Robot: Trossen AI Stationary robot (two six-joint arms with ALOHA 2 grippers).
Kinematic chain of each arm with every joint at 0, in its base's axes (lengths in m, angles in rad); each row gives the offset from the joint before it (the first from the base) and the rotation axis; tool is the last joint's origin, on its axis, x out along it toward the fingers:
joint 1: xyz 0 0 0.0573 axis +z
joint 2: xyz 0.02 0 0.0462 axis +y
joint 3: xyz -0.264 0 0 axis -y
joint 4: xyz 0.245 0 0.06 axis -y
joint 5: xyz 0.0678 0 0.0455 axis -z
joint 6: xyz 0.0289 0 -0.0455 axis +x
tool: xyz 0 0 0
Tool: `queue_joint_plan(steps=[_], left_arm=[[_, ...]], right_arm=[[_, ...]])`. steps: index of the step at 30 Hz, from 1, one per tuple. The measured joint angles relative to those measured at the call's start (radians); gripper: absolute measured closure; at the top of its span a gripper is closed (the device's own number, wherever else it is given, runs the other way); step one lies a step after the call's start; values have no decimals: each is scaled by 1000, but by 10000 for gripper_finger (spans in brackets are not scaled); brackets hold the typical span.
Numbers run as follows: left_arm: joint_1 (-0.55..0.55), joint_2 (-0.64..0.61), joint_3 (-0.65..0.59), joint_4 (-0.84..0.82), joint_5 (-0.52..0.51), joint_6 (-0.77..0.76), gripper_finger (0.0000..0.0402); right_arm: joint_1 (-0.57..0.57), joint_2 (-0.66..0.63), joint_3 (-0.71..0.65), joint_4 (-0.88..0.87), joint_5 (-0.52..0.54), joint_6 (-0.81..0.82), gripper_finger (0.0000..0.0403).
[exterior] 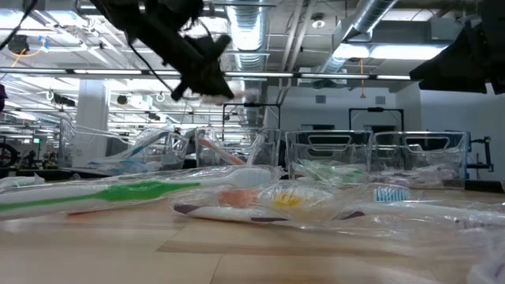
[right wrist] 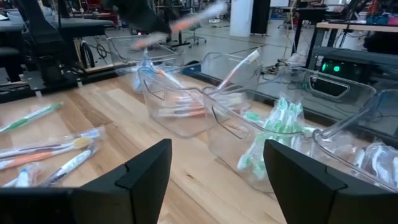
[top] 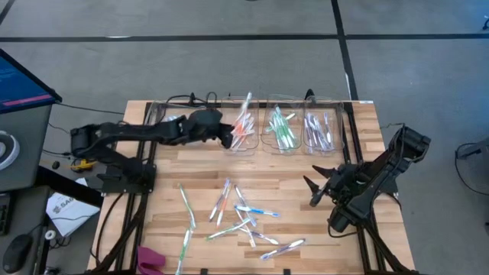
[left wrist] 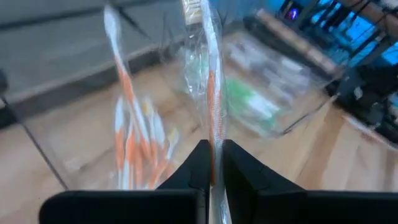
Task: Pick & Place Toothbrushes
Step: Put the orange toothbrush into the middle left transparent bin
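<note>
One slim wrapped orange toothbrush (left wrist: 213, 93) pinched in left fingers (left wrist: 202, 163); right fingers (right wrist: 152, 171) wide.

We see a light brown wooden table (top: 168, 221) with stripes like planks. The robot arms are black. The left gripper (top: 228, 140) pinches a toothbrush (left wrist: 213, 93) with an orange middle in clear wrap. One see-through bin (top: 243, 137) holds orange brushes, the next bin (top: 282, 131) green ones, the last bin (top: 322, 131) purple ones. Loose toothbrushes (top: 243, 218) on the wood show blue, green and purple. A pink thing (top: 150, 257) lies at the table edge. The floor is grey with black lines.
</note>
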Motion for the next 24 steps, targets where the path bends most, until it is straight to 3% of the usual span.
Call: queue_joint_plan(steps=[7, 13, 24], left_arm=[[59, 130, 0, 94, 57, -24, 385], [98, 145, 0, 138, 58, -19, 385], [108, 216, -4, 184, 29, 249, 384]], right_arm=[[0, 0, 0, 3, -2, -2, 154], [0, 0, 0, 18, -3, -2, 154], [0, 0, 0, 34, -3, -2, 154]])
